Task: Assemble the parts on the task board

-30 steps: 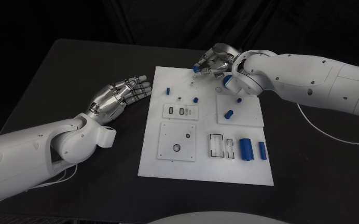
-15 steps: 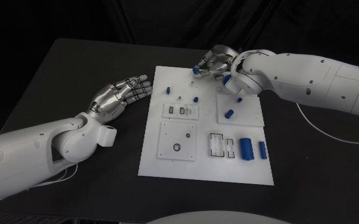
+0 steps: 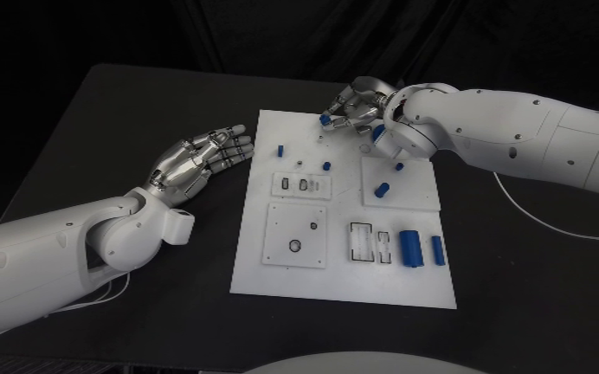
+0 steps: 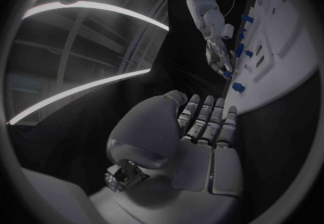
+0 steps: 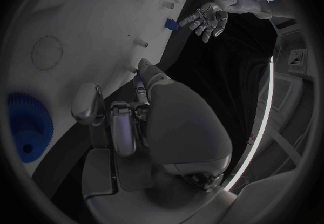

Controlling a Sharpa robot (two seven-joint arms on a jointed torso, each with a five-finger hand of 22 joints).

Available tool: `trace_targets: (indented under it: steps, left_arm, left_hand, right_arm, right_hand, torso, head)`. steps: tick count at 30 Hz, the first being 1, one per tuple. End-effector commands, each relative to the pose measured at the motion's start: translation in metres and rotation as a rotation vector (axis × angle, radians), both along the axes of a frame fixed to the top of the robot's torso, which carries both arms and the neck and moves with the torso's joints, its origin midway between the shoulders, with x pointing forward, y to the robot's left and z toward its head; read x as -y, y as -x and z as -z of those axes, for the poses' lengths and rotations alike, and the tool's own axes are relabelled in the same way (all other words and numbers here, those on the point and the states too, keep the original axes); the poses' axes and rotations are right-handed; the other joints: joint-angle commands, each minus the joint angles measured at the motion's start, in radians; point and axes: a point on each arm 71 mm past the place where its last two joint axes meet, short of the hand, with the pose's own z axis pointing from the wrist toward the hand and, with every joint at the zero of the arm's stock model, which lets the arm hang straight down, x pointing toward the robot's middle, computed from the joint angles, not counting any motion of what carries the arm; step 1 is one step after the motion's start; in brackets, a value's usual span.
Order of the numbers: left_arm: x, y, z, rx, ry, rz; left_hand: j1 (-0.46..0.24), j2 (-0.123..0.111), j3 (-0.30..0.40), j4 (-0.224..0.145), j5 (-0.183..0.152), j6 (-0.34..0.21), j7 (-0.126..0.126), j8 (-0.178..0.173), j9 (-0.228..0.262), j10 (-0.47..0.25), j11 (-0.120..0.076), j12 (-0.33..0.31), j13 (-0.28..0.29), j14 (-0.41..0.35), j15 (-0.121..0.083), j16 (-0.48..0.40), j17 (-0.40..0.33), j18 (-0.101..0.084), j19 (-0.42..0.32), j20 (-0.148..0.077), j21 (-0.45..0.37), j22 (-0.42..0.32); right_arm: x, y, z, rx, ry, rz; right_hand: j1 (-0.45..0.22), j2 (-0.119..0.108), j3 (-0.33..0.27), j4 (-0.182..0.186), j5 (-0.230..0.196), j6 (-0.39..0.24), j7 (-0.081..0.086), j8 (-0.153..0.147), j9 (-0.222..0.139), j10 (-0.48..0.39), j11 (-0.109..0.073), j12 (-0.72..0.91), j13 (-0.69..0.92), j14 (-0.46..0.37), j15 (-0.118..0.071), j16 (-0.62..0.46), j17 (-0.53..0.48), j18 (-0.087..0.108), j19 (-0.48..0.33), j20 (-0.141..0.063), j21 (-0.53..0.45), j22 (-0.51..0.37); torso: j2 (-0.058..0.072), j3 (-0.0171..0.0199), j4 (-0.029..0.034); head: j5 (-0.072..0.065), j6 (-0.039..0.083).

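The task board [image 3: 344, 279] looks like smooth, matt white plastic, its blue parts [image 3: 409, 248] faintly glossy. The counter [image 3: 138, 123] is matt black. Both arms wear glossy white plastic shells, and the left hand [image 3: 200, 159] and right hand [image 3: 356, 106] gleam like brushed metal (the fingers [image 5: 125, 132] look satin-smooth).

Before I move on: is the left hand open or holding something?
Open. The left hand lies beside the board with its fingers straight and nothing in it.
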Motion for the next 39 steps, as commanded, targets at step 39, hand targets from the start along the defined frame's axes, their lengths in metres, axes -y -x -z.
trace_targets:
  steps: [39]
  left_arm:
    - [-0.0008, 0.001, -0.0053, 0.068, 0.065, -0.005]
  left_hand:
    - [-0.008, 0.0, 0.01, 0.001, -0.002, 0.004, 0.027, 0.005, 0.001, 0.005, 0.002, 0.001, 0.001, 0.001, 0.006, 0.003, 0.001, -0.006, -0.007, 0.0, -0.006, -0.002]
  right_arm:
    - [0.0055, 0.0008, 0.0082, -0.059, 0.093, 0.041]
  right_hand:
    - [0.016, 0.025, -0.009, -0.01, 0.048, -0.017, 0.013, -0.012, 0.034, 0.052, 0.016, -0.003, 0.232, 0.099, 0.014, 0.0, 0.256, 0.021, -0.067, 0.006, -0.066, 0.122]
  torso:
    - [0.0, 0.0003, 0.0002]
  head:
    - [-0.003, -0.007]
